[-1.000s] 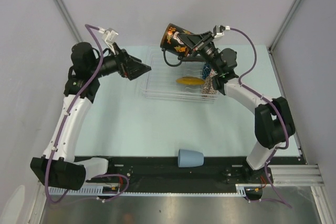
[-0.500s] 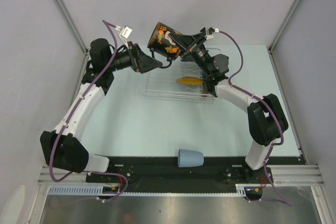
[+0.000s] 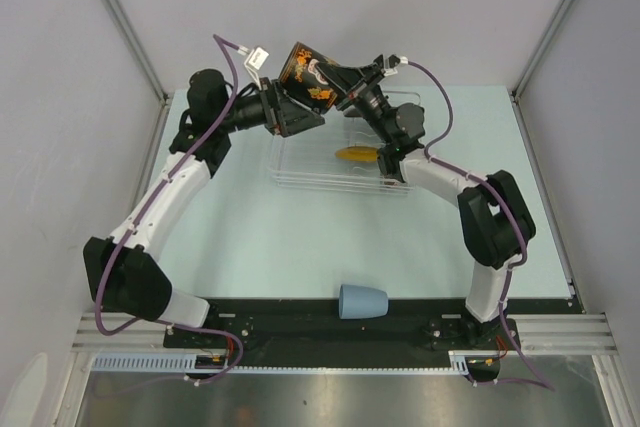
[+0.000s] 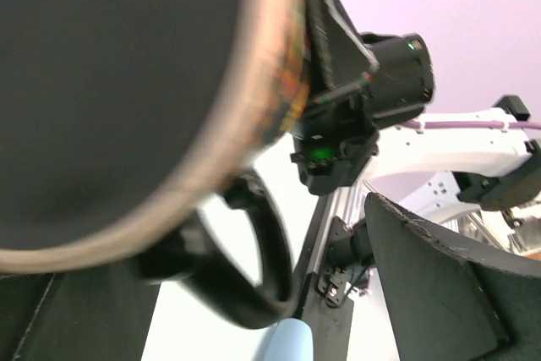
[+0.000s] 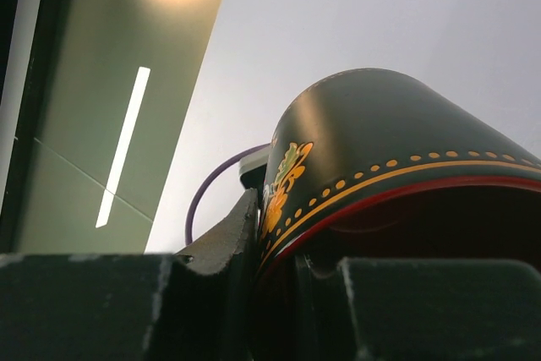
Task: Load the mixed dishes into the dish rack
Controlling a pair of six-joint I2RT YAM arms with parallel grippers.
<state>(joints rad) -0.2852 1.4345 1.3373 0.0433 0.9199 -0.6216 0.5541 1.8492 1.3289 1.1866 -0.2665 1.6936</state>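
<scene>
Swinging in from the left side of the frame, the left gripper [image 3: 305,119] is now arriving right beside the black cup [image 3: 308,75], which the right gripper [image 3: 340,87] is holding up, tilted, above the upper-left corner of the clear rack [image 3: 300,175]. The right gripper's fingers are clamping the cup's rim, its red inside showing in the right wrist view. The left gripper's jaws are standing wide apart and gripping nothing, though the cup's base is filling its wrist view. Loading looks partly done: a yellow plate [image 3: 358,154] is lying inside the rack, and anything at its right end is mostly hiding under the right arm. A light blue cup [image 3: 362,301] is waiting at the bottom centre, outside the rack, and the black cup is hanging in mid-air, not yet racked.
</scene>
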